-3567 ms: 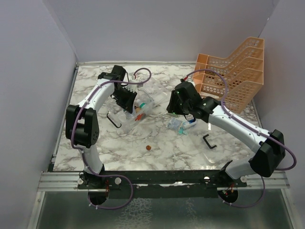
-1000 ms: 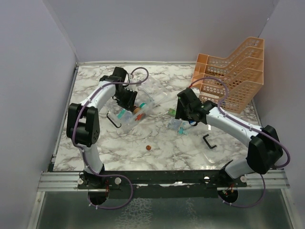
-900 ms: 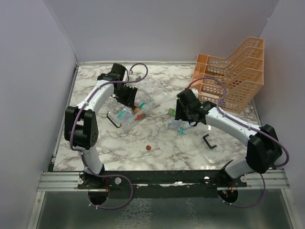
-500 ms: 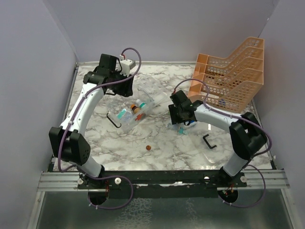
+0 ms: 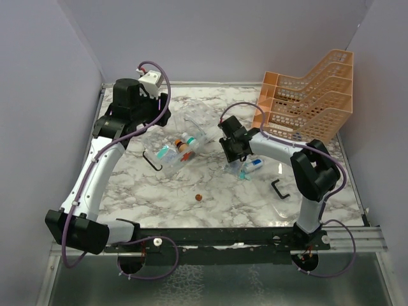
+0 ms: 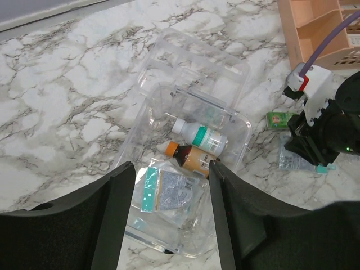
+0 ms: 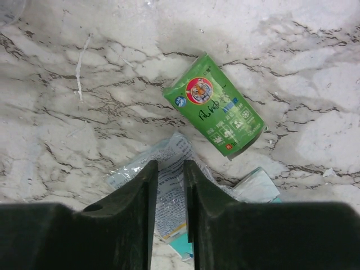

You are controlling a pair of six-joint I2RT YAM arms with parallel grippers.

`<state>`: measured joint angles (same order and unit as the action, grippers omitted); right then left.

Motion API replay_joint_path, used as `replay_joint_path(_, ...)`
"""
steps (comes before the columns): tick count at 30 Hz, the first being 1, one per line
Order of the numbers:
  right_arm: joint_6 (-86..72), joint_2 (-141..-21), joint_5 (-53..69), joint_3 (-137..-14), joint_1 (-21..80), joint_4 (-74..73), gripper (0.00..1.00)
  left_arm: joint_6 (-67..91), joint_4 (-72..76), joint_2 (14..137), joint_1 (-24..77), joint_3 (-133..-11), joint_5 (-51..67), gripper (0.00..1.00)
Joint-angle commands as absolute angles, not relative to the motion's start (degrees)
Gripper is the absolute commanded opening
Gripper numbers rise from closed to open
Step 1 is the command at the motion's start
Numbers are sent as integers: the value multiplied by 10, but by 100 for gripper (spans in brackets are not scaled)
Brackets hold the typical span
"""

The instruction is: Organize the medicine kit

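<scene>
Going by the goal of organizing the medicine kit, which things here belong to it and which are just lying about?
Job: medicine kit; white bottle and amber bottle inside it; green sachet and clear packet outside it.
Lying about: orange rack; small brown bead.

The clear medicine kit [image 6: 163, 121] is laid open left of centre, its lid [image 6: 197, 56] folded far; two bottles [image 6: 199, 135] and sachets [image 6: 169, 188] are held inside.
</scene>
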<state>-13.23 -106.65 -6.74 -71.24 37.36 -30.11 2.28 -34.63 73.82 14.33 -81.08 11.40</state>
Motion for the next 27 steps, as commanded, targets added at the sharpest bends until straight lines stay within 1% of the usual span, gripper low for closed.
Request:
replay_joint_path(1, -127, -1093, -48, -725, 370, -318, 18, 48, -308, 718, 144, -799, 95, 59)
replay_joint_path(4, -140, -1090, -39, -724, 370, -309, 6, 54, -303, 715, 144, -795, 97, 59)
replay_joint_path(6, -155, -1085, -30, -722, 371, -300, 1, 58, -298, 715, 144, -791, 104, 60)
replay_joint_path(11, -207, -1070, -11, -718, 371, -282, 1, 71, -291, 717, 144, -782, 122, 62)
replay_joint_path(13, -217, -1058, -36, -718, 371, -286, 1, 75, -291, 717, 144, -781, 125, 62)
replay_joint_path(14, -221, -1053, -58, -719, 370, -293, 3, 75, -290, 716, 144, -779, 126, 63)
replay_joint_path(15, -219, -1048, -79, -720, 370, -299, 9, 76, -291, 716, 144, -779, 128, 63)
replay_joint_path(21, -199, -1011, -43, -715, 340, -310, 47, 73, -291, 709, 144, -778, 143, 63)
replay_joint_path(23, -188, -1014, -33, -711, 331, -307, 52, 73, -291, 709, 144, -778, 151, 64)
replay_joint_path(27, -153, -1036, -15, -718, 320, -314, 54, 70, -290, 709, 144, -779, 155, 64)
